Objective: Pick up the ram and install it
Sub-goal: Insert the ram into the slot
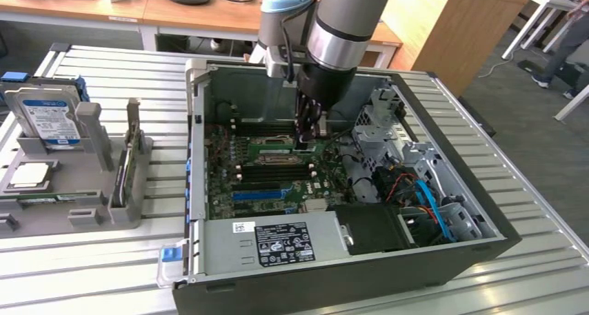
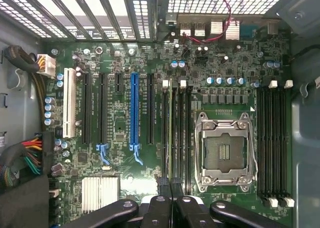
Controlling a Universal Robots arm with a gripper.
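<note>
We find the gripper (image 2: 170, 184) clenched over the memory slots (image 2: 165, 133) beside the CPU socket (image 2: 223, 150). The ram (image 2: 176, 133) seems to stand edge-on there, lined up for seating.

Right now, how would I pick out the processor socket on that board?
Inside the open computer case, look at the green motherboard. The processor socket sits between two banks of long black memory slots. It alone is square, with a silver metal frame around a bare contact grid.
</note>
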